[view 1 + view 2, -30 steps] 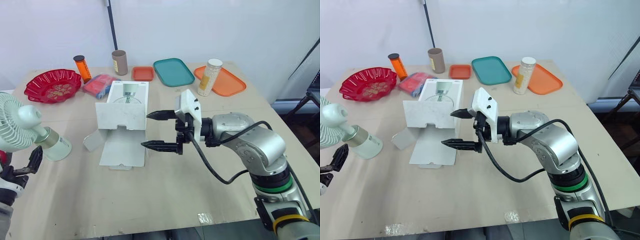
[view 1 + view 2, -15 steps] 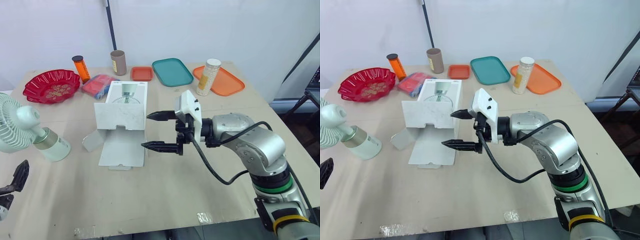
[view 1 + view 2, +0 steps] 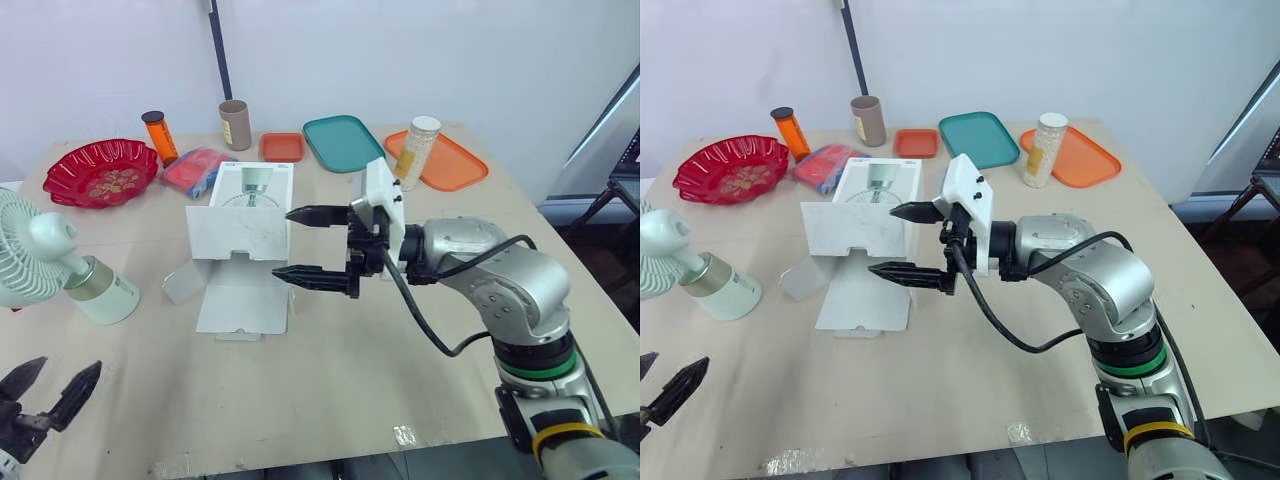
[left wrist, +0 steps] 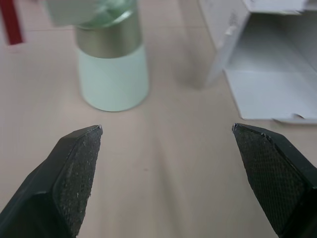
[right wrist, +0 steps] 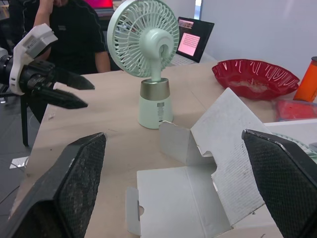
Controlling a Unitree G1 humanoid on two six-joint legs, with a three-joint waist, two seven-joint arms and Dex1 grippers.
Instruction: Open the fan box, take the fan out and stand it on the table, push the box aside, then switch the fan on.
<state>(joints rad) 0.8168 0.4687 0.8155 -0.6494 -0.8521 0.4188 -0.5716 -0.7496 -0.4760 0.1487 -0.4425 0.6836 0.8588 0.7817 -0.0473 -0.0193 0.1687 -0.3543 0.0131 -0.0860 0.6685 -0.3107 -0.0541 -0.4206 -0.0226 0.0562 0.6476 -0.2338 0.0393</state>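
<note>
The pale green fan [image 3: 100, 292] stands upright on the table at the left, clear of the box. In the middle of the table lies the white fan box [image 3: 245, 235], its flaps spread wide. My right gripper [image 3: 282, 243] is open at the box's right side, fingertips over its flaps, holding nothing. My left gripper [image 3: 68, 365] is open and empty near the table's front edge, a short way in front of the fan base [image 4: 111, 69]. In the right wrist view the fan [image 5: 148, 64] stands beyond the box [image 5: 208, 168], with the left gripper [image 5: 90, 95] off to one side.
Along the back stand a red bowl [image 3: 100, 172], an orange bottle [image 3: 158, 135], a brown cylinder [image 3: 236, 124], a red and blue packet [image 3: 198, 170], a small orange tray [image 3: 282, 146], a teal tray [image 3: 342, 142] and a jar [image 3: 418, 152] on an orange tray [image 3: 455, 165]. A person in black [image 5: 64, 29] sits beyond the table.
My left gripper has drawn back from beside the fan base toward the table's front edge. My right gripper has shifted a little left onto the box's side.
</note>
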